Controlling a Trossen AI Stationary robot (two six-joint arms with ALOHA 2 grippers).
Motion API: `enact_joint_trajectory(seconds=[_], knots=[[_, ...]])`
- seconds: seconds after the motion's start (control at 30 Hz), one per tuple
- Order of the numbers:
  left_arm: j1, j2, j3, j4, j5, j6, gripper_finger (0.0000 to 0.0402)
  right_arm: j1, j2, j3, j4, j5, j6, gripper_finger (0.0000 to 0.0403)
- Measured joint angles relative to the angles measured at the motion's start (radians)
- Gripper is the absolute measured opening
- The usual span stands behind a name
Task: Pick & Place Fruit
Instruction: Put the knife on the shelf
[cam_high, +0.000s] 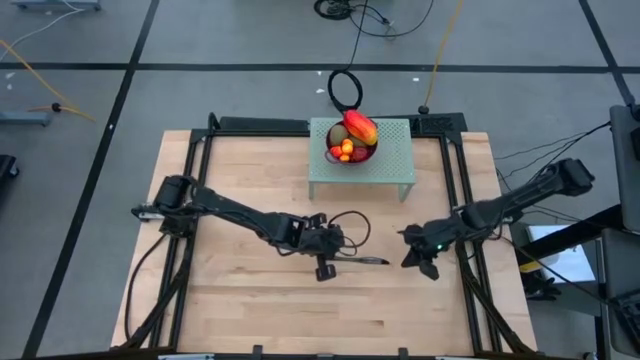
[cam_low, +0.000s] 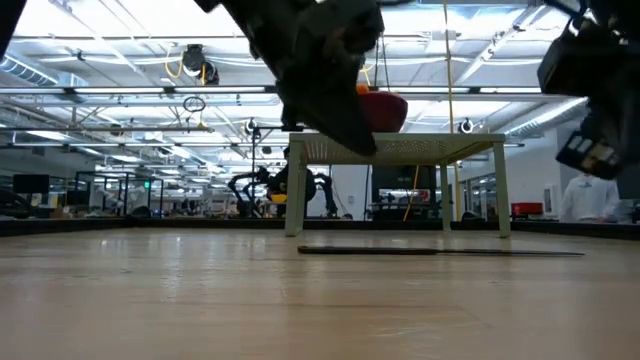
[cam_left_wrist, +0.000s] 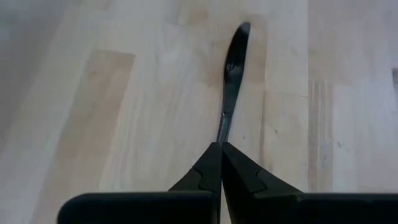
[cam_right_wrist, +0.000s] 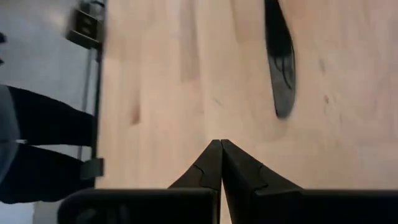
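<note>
The fruit lies in a red bowl on a pale green perforated stand at the table's far middle: a red-yellow mango, a kiwi and small orange ones. My left gripper is shut and hangs over the table's middle, above the near end of a dark knife. The knife lies flat on the wood. My right gripper is shut and hangs right of the knife, clear of the table.
The stand's legs rise from the far part of the table. A black cable loop lies beside my left gripper. In the low view a person in white stands beyond the table. Bare wood spreads along the near edge.
</note>
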Motion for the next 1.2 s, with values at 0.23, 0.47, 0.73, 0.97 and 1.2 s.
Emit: enact_joint_trajectory(seconds=[0.23, 0.47, 0.73, 0.97, 1.2], knots=[[0.004, 0.078, 0.050, -0.014, 0.026, 0.059, 0.0010, 0.007, 0.168, 0.000, 0.007, 0.079, 0.062, 0.0000], [0.004, 0.146, 0.105, -0.009, 0.027, 0.083, 0.0011, 0.007, 0.298, 0.000, 0.055, 0.114, 0.077, 0.0000], [0.004, 0.205, 0.150, -0.026, 0.028, 0.120, 0.0061, 0.005, 0.424, 0.029, 0.139, 0.106, 0.092, 0.0000], [0.004, 0.236, 0.150, -0.048, 0.046, 0.130, 0.0144, -0.010, 0.459, 0.061, 0.139, 0.123, 0.077, 0.0000], [0.004, 0.249, 0.151, -0.064, 0.080, 0.132, 0.0182, -0.015, 0.461, 0.062, 0.135, 0.152, 0.070, 0.0000]])
